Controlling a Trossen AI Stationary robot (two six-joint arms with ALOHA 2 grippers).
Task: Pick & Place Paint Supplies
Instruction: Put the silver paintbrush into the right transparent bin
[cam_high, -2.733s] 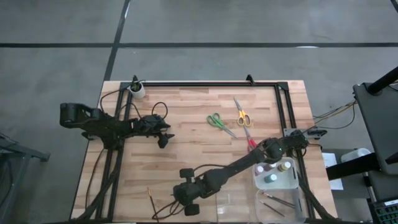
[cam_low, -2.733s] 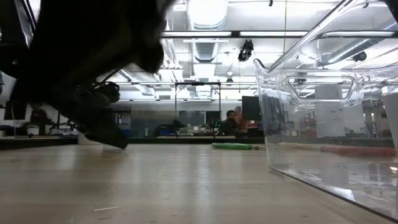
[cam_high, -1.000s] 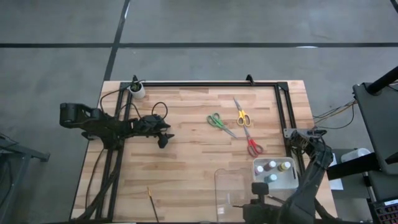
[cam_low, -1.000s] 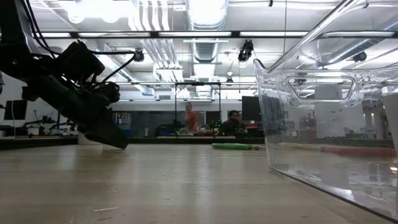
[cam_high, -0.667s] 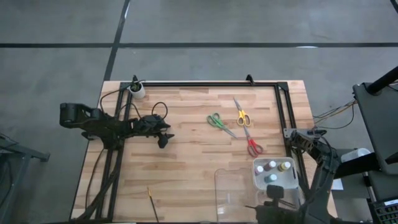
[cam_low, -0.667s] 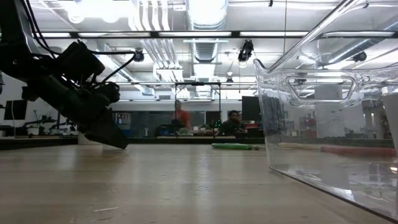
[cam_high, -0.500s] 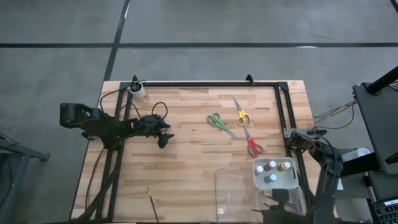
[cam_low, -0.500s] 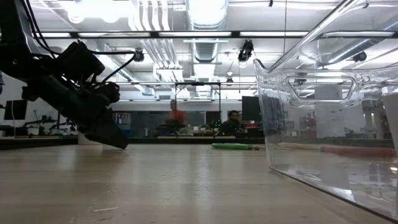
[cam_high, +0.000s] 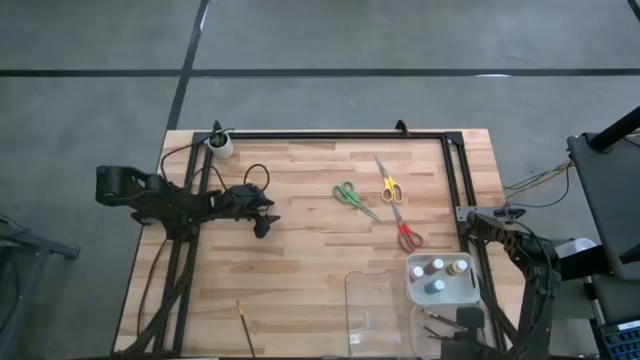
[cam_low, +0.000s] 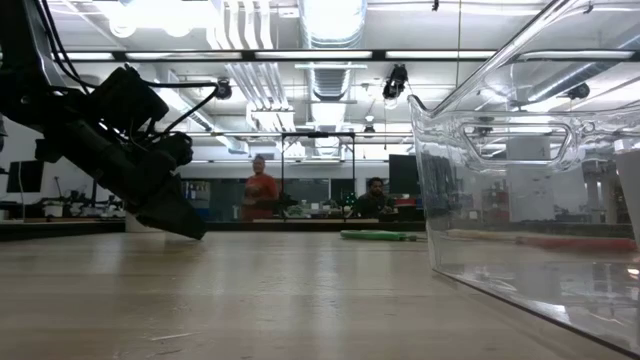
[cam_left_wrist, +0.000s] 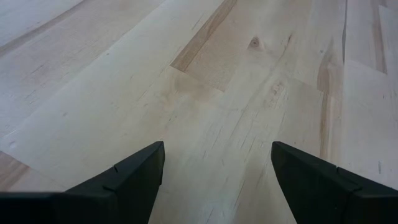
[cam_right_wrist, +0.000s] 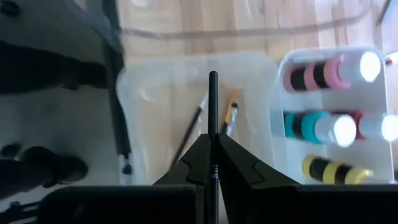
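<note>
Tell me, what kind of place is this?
Probably a big robot lab or workshop: a wooden table with robot arms, long ceiling lights with bare ducts, and a person at far benches.

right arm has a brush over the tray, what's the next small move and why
Probably lower a little and open the right tool. It is shut on a thin black brush, held above the clear tray compartment where two brushes already lie, beside the paint bottles. The left tool waits open over bare wood.
</note>
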